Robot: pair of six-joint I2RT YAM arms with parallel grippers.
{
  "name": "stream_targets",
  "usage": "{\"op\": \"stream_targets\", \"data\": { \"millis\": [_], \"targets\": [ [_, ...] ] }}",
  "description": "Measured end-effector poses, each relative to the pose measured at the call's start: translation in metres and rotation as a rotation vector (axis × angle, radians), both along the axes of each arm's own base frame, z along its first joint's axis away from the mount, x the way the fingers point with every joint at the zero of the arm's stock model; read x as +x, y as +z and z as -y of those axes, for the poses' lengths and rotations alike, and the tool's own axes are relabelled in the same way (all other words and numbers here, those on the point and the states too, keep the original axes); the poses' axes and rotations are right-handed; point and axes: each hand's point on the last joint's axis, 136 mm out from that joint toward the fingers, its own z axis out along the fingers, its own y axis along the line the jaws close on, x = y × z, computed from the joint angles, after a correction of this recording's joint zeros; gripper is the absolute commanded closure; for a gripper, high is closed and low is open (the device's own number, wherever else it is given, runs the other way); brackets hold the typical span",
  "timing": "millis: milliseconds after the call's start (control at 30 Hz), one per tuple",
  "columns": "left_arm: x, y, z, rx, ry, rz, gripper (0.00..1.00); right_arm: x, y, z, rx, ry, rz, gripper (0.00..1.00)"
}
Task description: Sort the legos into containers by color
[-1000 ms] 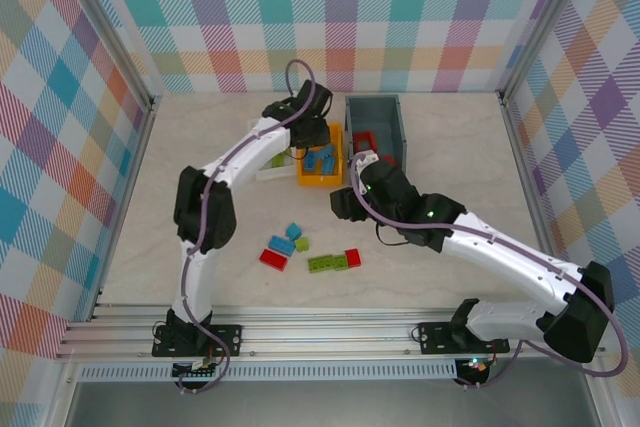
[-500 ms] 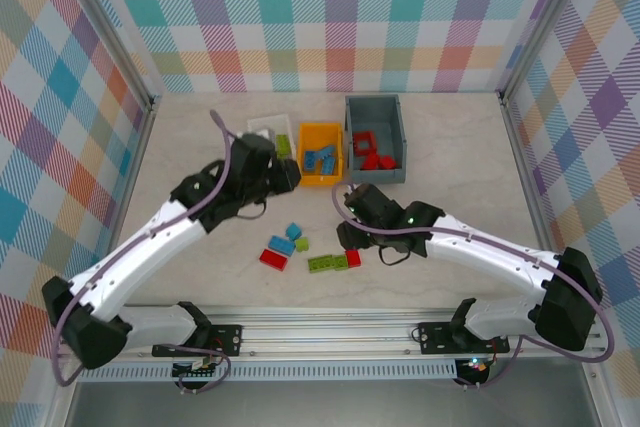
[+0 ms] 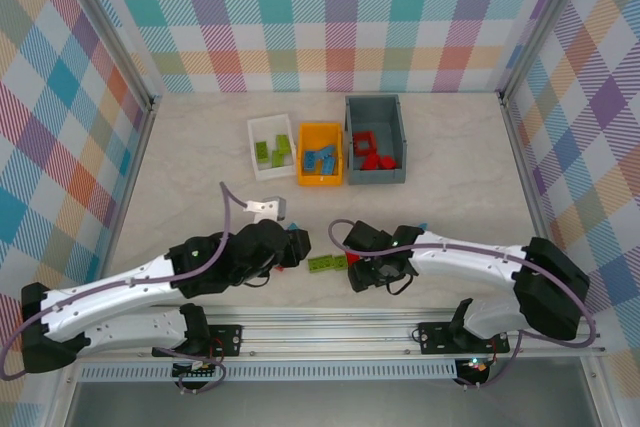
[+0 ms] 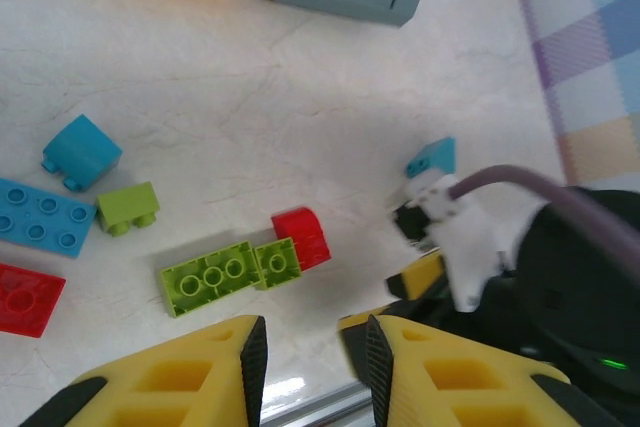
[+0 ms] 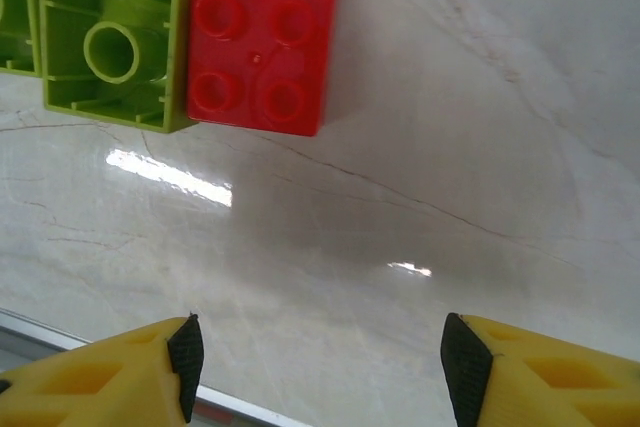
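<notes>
Loose legos lie on the near table: a long green brick (image 4: 210, 277) joined to a small green one (image 4: 275, 260), a red brick (image 4: 303, 237), a cyan block (image 4: 80, 150), a flat blue brick (image 4: 40, 215), a small green brick (image 4: 128, 207) and a flat red brick (image 4: 25, 297). My left gripper (image 4: 310, 367) hovers high just in front of them, slightly open and empty. My right gripper (image 5: 320, 362) is wide open and empty, just on the near side of the red brick (image 5: 260, 42) and green brick (image 5: 110, 47). The white bin (image 3: 252, 142) holds green legos, the orange bin (image 3: 320, 180) blue ones, and the grey bin (image 3: 373, 175) red ones.
Both grippers (image 3: 297, 244) (image 3: 362, 272) work close together near the table's front. The right wrist (image 4: 540, 277) sits just right of my left fingers. A metal rail (image 3: 320, 322) runs along the near edge, and plaid walls close in both sides.
My left arm swung from over the bins to the loose legos at the front. My right gripper came nearer, past the red brick, and opened wider.
</notes>
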Motion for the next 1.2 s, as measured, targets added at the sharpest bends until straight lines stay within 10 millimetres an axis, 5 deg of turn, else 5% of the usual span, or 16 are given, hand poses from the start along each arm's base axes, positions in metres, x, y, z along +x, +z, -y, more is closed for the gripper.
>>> {"op": "stream_targets", "data": {
  "millis": [200, 367, 767, 1033, 1200],
  "targets": [
    [0.0, 0.009, -0.03, -0.03, 0.088, 0.03, 0.66, 0.004, -0.021, -0.01, -0.026, 0.003, -0.027, 0.33],
    [0.001, 0.009, -0.037, -0.018, 0.111, 0.035, 0.66, 0.013, -0.027, -0.013, -0.075, -0.007, -0.024, 0.39],
    [0.002, 0.004, -0.036, 0.002, 0.115, 0.032, 0.66, 0.031, -0.027, -0.019, -0.105, -0.046, -0.036, 0.41],
    [0.003, 0.004, -0.035, 0.002, 0.114, 0.032, 0.66, 0.069, -0.015, -0.045, 0.001, -0.081, 0.054, 0.48],
    [0.004, 0.004, -0.031, -0.006, 0.112, 0.032, 0.66, 0.072, -0.018, -0.045, 0.0, -0.085, 0.055, 0.49]
  ]
}}
